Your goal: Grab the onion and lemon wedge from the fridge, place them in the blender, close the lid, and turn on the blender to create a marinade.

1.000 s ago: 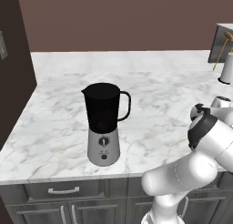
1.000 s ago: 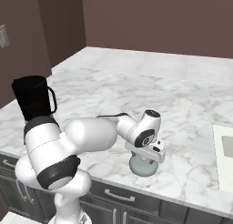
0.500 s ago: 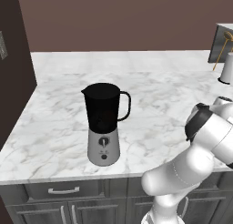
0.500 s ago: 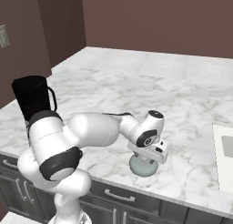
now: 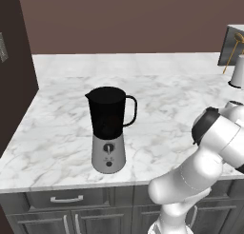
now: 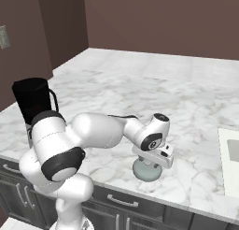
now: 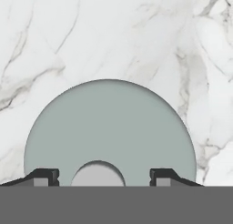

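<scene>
The pale grey lid (image 7: 109,127) lies flat on the marble counter (image 6: 140,84) near its front edge. My gripper (image 7: 104,176) hangs straight above it and is open. Its two dark fingertips (image 7: 45,175) stand on either side of the lid's small central knob (image 7: 98,172). From the right base view the gripper (image 6: 149,164) sits just over the lid (image 6: 147,174). The blender (image 5: 109,128), a dark jar with its rim uncovered on a silver base with a black knob, stands to the left (image 6: 32,105). The onion, lemon wedge and fridge are out of view.
A white holder (image 5: 237,71) with a wooden utensil stands at the counter's back right. A pale inset panel (image 6: 231,163) lies right of the lid. A dark tall wall (image 5: 14,62) bounds the counter's left. Drawers (image 5: 66,199) run below the front edge.
My forearm and wrist have rolled over the lid, and the hand has sunk slightly toward it. The lid and blender have not moved.
</scene>
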{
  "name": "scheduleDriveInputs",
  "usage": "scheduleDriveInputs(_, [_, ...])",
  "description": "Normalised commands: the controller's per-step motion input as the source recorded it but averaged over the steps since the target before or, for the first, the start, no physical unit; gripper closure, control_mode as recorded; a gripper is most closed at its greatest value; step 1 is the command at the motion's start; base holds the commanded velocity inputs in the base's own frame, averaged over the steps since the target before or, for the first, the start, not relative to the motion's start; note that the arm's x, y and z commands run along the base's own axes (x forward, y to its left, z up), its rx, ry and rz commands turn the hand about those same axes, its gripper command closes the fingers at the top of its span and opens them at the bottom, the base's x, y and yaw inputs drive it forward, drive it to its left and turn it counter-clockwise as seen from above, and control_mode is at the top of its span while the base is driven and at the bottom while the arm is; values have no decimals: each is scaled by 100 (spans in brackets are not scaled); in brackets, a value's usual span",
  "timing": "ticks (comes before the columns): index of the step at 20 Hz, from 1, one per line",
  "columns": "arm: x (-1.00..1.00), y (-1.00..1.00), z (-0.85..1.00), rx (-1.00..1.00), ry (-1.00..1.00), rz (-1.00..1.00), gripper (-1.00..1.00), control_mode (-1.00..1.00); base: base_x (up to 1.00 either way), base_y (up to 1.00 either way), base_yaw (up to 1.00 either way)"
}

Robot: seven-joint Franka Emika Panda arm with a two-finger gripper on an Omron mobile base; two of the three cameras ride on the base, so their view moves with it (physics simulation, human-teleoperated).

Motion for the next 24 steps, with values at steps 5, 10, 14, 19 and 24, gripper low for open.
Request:
scheduleDriveInputs(5, [-2, 1, -11, 0, 0, 0, -100, -100, 0, 0, 0])
scheduleDriveInputs(10, [-14, 0, -11, 0, 0, 0, -100, -100, 0, 0, 0])
scheduleDriveInputs(14, [-15, 0, -14, 0, 0, 0, -100, -100, 0, 0, 0])
scheduleDriveInputs(19, [-16, 0, -16, 0, 0, 0, -100, -100, 0, 0, 0])
scheduleDriveInputs(24, [-14, 0, -14, 0, 0, 0, -100, -100, 0, 0, 0])
